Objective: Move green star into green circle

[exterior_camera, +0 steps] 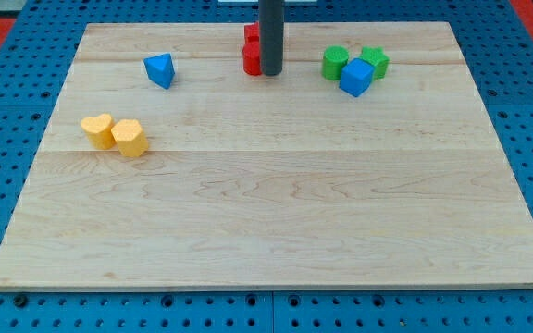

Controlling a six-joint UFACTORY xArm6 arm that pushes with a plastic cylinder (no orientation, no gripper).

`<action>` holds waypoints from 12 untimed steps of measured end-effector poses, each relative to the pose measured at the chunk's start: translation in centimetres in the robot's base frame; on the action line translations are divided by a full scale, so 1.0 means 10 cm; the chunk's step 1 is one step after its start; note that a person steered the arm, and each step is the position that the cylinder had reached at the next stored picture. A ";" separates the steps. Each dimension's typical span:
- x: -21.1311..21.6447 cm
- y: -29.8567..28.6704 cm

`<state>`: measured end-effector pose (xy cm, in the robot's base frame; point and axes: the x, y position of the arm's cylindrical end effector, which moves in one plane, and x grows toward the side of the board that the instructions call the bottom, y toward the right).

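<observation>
The green star (375,61) lies near the view's top right of the wooden board (266,203). The green circle (335,63) lies just left of it, with a small gap between them. A blue cube (356,78) sits just below and between the two green blocks, touching or nearly touching both. My tip (271,71) stands on the board to the left of the green circle, right beside two red blocks (252,52), which it partly hides.
A blue triangle block (160,70) lies at the view's top left. Two yellow blocks (98,130) (130,138) sit side by side at the left. The board rests on a blue perforated base.
</observation>
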<state>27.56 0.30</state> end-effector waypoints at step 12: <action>-0.16 1.21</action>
